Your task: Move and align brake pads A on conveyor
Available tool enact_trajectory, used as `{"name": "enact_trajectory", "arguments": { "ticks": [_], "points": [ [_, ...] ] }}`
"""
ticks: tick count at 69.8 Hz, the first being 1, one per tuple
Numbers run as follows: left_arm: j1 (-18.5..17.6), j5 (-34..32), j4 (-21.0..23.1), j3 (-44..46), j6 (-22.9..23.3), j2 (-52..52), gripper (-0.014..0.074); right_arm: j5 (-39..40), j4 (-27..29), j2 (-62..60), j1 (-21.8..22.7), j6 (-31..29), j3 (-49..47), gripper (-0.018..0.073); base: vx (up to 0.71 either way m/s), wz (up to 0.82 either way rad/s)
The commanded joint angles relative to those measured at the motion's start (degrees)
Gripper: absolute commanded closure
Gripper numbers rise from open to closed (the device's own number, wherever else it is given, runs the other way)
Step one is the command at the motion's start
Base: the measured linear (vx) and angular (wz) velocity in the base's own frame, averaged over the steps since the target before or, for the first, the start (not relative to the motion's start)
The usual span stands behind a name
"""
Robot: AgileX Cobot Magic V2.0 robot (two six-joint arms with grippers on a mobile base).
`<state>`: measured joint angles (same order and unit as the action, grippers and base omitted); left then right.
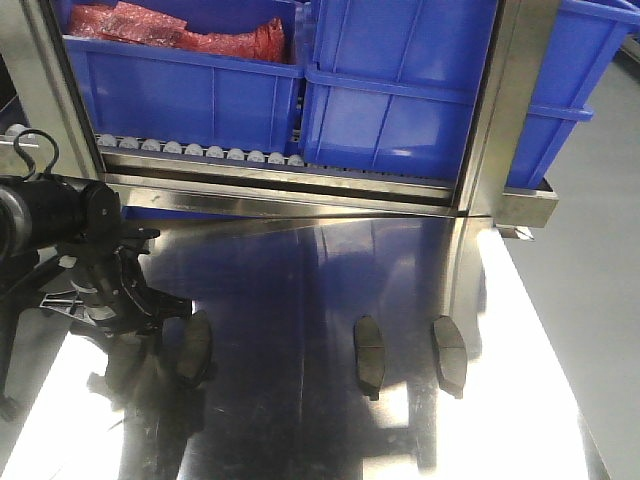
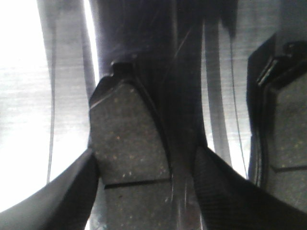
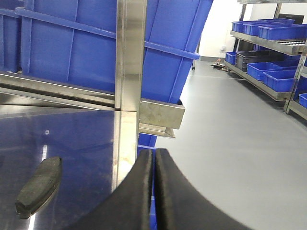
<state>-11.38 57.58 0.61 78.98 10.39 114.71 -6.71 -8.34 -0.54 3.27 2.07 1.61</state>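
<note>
Our left fingers (image 2: pixel 67 196) stand wide astride one brake pad (image 2: pixel 127 143), which lies flat on the steel worktop (image 1: pixel 300 430), not yet gripped. Our right fingers (image 3: pixel 136 201) are pressed together, empty. Three other pads (image 1: pixel 370 352) lie on the same worktop. No conveyor shows; we judge nearly everything is left to move and align.

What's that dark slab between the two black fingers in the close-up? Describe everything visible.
This brake pad is a flat, dark grey oblong with a gritty, speckled face, a thin groove across it and a darker backing plate tabbed at the far end. It lies on the shiny steel table between the left gripper's open fingers; contact is unclear.
</note>
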Motion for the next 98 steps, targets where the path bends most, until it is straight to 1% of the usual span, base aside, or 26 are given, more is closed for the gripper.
{"name": "enact_trajectory", "arguments": {
  "ticks": [1,8,14,20,23,25,26,33,46,73,83,93,98],
  "points": [
    [-0.1,0.9,0.4,1.1,0.6,-2.9,0.0200,4.2,-0.4,-0.6,0.3,-0.2,0.3,0.0563,0.00,0.00],
    [-0.1,0.8,0.4,1.1,0.6,-2.9,0.0214,4.2,-0.4,-0.6,0.3,-0.2,0.3,0.0563,0.00,0.00],
    [-0.1,1.0,0.3,1.1,0.5,-2.9,0.0284,4.2,-0.4,-0.6,0.3,-0.2,0.3,0.0563,0.00,0.00],
    [-0.1,1.5,0.3,1.1,0.5,-2.9,0.0418,4.2,-0.4,-0.6,0.3,-0.2,0.3,0.0563,0.00,0.00],
    [-0.1,1.7,0.3,1.1,0.4,-3.0,0.0518,4.2,-0.4,-0.6,0.3,-0.2,0.3,0.0563,0.00,0.00],
    [-0.1,1.6,0.3,1.1,0.3,-3.1,0.0563,4.2,-0.4,-0.6,0.3,-0.2,0.3,0.0563,0.00,0.00],
    [-0.1,1.6,0.2,1.1,0.1,-3.1,0.0608,4.2,-0.4,-0.6,0.3,-0.2,0.3,0.0563,0.00,0.00],
    [-0.1,1.4,-1.3,1.2,-0.8,-4.3,0.0604,4.2,-0.4,-0.6,0.3,-0.2,0.3,0.0563,0.00,0.00],
    [-0.1,2.1,-4.2,1.2,-0.8,-9.0,0.0604,4.2,-0.4,-0.6,0.3,-0.2,0.3,0.0563,0.00,0.00],
    [-0.4,2.0,-4.3,0.2,-2.3,-27.2,0.0603,4.2,-0.4,-0.6,0.3,-0.2,0.3,0.0563,0.00,0.00],
    [-0.4,-0.3,-5.7,-5.3,-1.3,-36.6,0.0603,4.2,-0.4,-0.6,0.3,-0.2,0.3,0.0563,0.00,0.00],
    [-0.3,-4.3,-5.9,-13.7,-0.5,-46.7,0.0603,4.2,-0.4,-0.6,0.3,-0.2,0.3,0.0563,0.00,0.00],
    [-0.3,-6.2,-6.9,-18.1,0.9,-51.8,0.0603,4.2,-0.4,-0.6,0.3,-0.2,0.3,0.0563,0.00,0.00]
  ]
}}
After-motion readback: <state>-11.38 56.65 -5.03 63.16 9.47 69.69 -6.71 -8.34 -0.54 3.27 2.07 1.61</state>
